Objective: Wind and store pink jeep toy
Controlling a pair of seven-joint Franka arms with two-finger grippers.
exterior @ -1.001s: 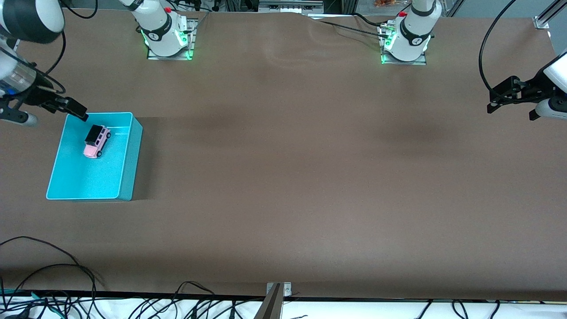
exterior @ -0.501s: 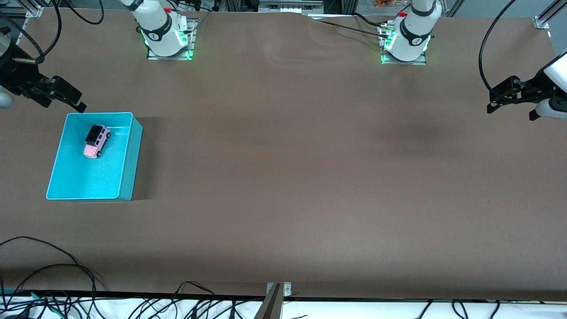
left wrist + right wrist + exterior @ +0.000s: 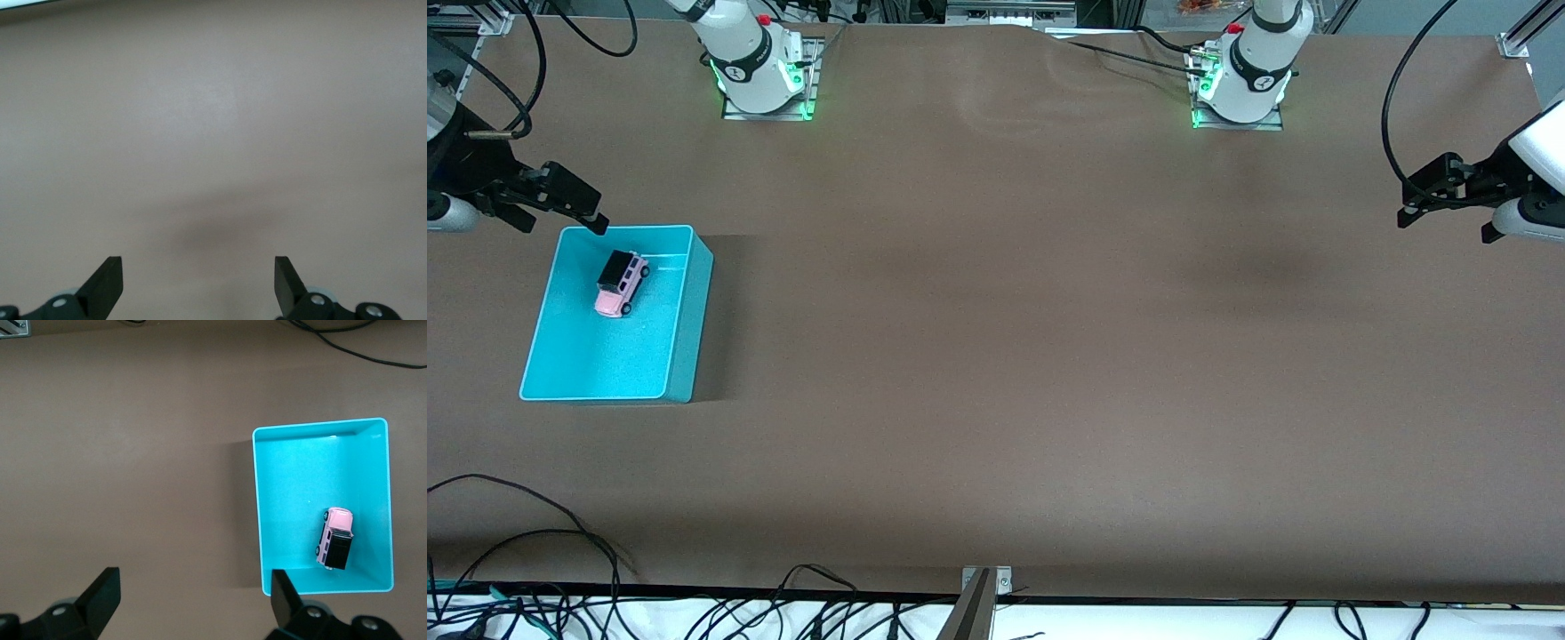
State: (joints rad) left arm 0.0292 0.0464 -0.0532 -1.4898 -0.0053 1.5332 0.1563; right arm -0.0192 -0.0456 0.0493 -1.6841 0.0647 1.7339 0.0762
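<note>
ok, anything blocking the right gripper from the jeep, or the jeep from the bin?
Nothing visible. The pink jeep already sits inside the turquoise bin, alone in it. The right gripper hangs open over the table at the bin's edge nearest the robots, with only air between. The left gripper waits open at its end of the table.

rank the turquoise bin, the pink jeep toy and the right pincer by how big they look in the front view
1. turquoise bin, clearly largest.
2. right pincer, open, up over the table beside the bin; raised toward the camera, so its rank is unsure.
3. pink jeep toy, smallest, inside the bin.
</note>
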